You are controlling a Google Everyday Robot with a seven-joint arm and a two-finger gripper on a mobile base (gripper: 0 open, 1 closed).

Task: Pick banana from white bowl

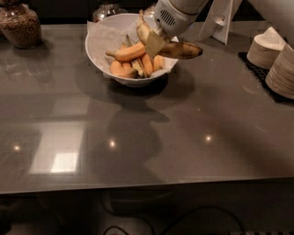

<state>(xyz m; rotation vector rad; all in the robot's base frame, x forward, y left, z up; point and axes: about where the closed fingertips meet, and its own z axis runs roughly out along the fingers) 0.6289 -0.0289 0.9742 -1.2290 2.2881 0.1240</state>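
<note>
A white bowl lined with paper stands at the back of the grey counter and holds several bananas. My gripper comes down from the top right and is shut on a brown-spotted banana. It holds that banana above the bowl's right rim, with the banana's tip pointing right past the rim. The same banana's stem end shows just left of the gripper, partly hidden by it.
A glass jar of nuts stands at the back left. Two stacks of paper plates sit on a black mat at the right edge. A white stand and a glass vessel are behind the bowl.
</note>
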